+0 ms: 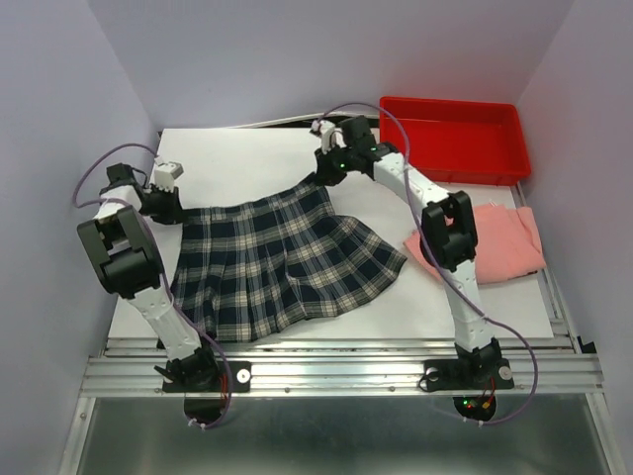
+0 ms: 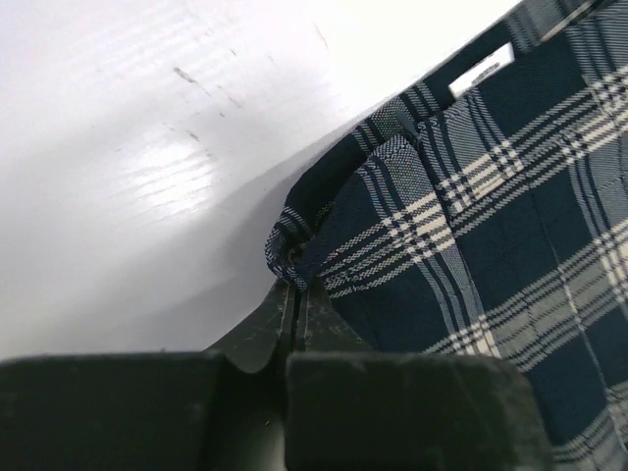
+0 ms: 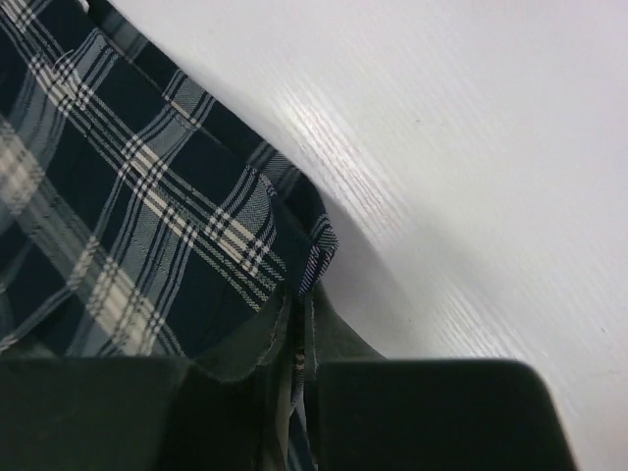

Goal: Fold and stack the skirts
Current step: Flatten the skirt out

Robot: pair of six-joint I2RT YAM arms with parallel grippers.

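Place: robotics lab test cell
Walls: plain pale lilac panels [image 1: 59,99] closing in the flat white tabletop [image 1: 247,158] on three sides
Mounting: ribbed aluminium rail [image 1: 346,368] along the near edge, carrying the white-and-black left robot arm [image 1: 138,277] and right robot arm [image 1: 457,252]
Wiring: lilac cables [image 1: 87,178] looping off both arms

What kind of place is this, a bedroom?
Probably a robot lab booth, not a bedroom: two robot arms are bolted to a metal rail, plain pale walls box in a white table, and a plaid skirt lies spread on it.

The overhead camera looks down on the whole plaid skirt [image 1: 282,262]; each wrist camera sits close against one waist corner of it.
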